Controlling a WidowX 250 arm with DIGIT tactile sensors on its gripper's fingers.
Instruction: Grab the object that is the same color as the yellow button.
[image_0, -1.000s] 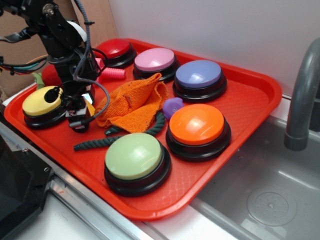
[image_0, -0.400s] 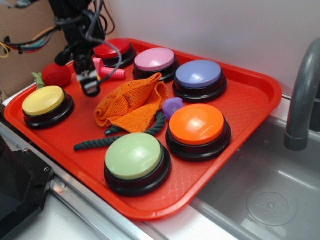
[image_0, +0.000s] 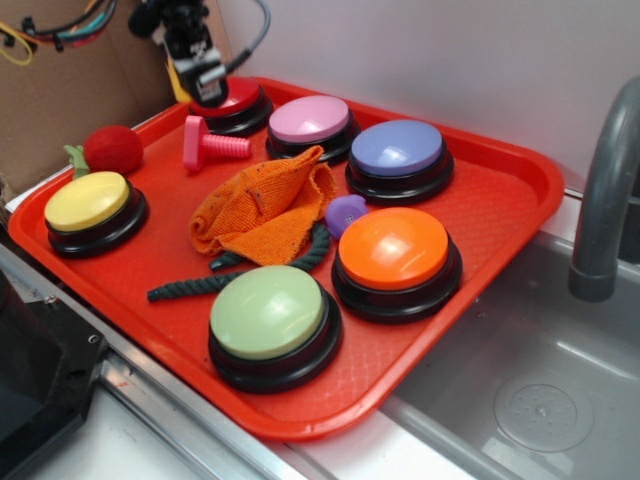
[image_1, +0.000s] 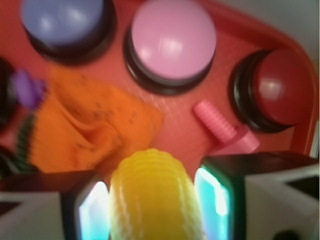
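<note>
Yellow and ribbed with kernels, the toy corn cob (image_1: 152, 197) sits pinched between the two fingers of the gripper (image_1: 152, 205), filling the gap from pad to pad; in the wrist view it lies at 6 o'clock in the picture, its rounded tip pointing toward 12. In the exterior view the gripper (image_0: 203, 82) hangs high above the red tray (image_0: 500, 200), over the tray's 11 o'clock corner, just in front of the red button (image_0: 232, 99); only a sliver of yellow shows at the jaws there.

The yellow button (image_0: 87, 202) stands at the tray's 9 o'clock edge, well apart from the gripper. A red ball-shaped toy (image_0: 112, 150) lies just beyond it, toward 12. A pink toy bolt (image_0: 210, 146) lies below the gripper, at about 6 o'clock from it. The orange knitted cloth (image_0: 265, 208) is crumpled at mid-tray, over a dark green rope (image_0: 215, 280). The pink button (image_0: 310, 120) and purple button (image_0: 397, 150) line the far side; the orange button (image_0: 393, 250) and pale green button (image_0: 267, 312) stand nearer.
</note>
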